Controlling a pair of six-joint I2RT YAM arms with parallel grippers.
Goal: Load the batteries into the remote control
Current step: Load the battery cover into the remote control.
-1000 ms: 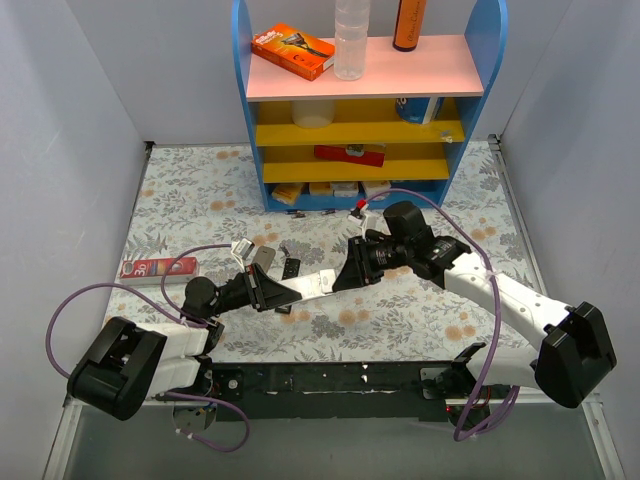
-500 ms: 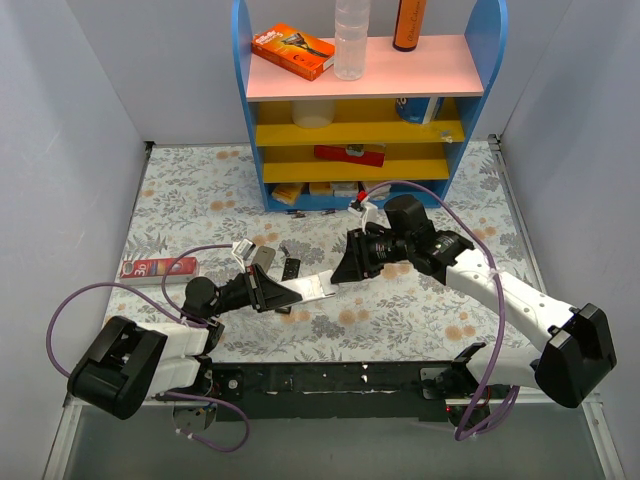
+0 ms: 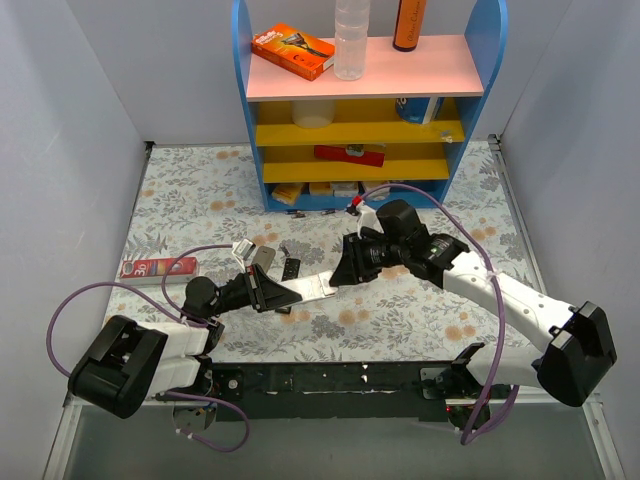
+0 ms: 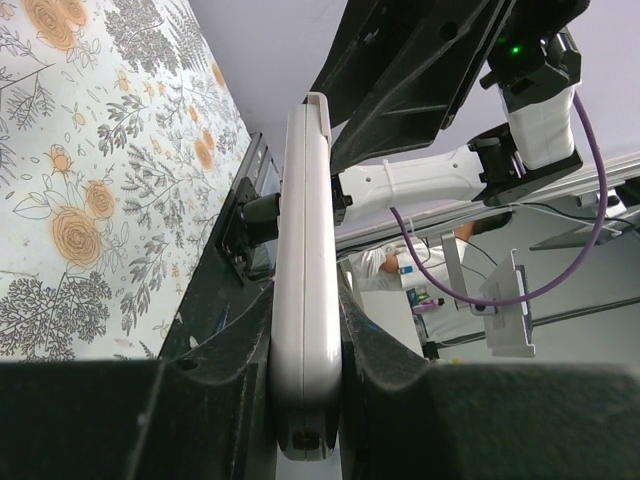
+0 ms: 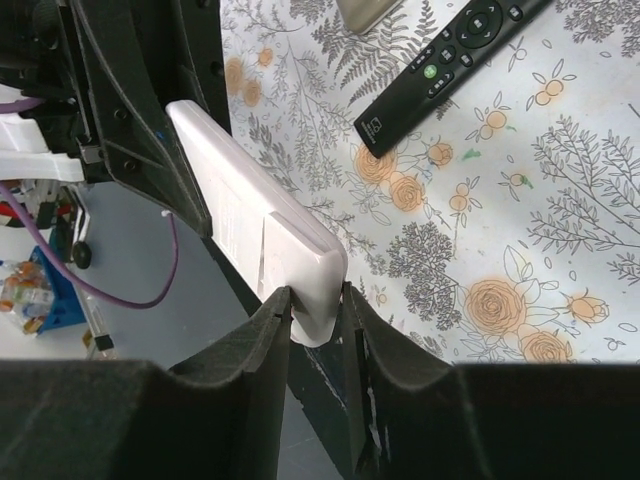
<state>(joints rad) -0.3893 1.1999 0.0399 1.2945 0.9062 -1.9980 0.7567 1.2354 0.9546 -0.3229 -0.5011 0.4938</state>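
Left claw (image 4: 305, 330) is clamped on one end of the white remote (image 4: 303, 250), which sits edge-on between the pads. Right claw (image 5: 315, 310) is pinched on the opposite end. That end has a raised rectangular panel, with no legible print.

In the top view the remote is held above the table between the two claws, near centre, running left to right.

A black remote (image 5: 455, 55) lies flat on the floral tablecloth (image 5: 520, 200) just beyond the left claw. It has a green button among its keys and a white logo at one end, too small to read.

Left side of the table: a flat red pack (image 3: 158, 268) with white characters that look like "30".

Far side: a blue shelf unit (image 3: 240, 80). Its pink top holds an orange box (image 3: 292, 50) picturing a razor (brand text unreadable), a clear bottle (image 3: 352, 40) and an orange bottle (image 3: 410, 25).
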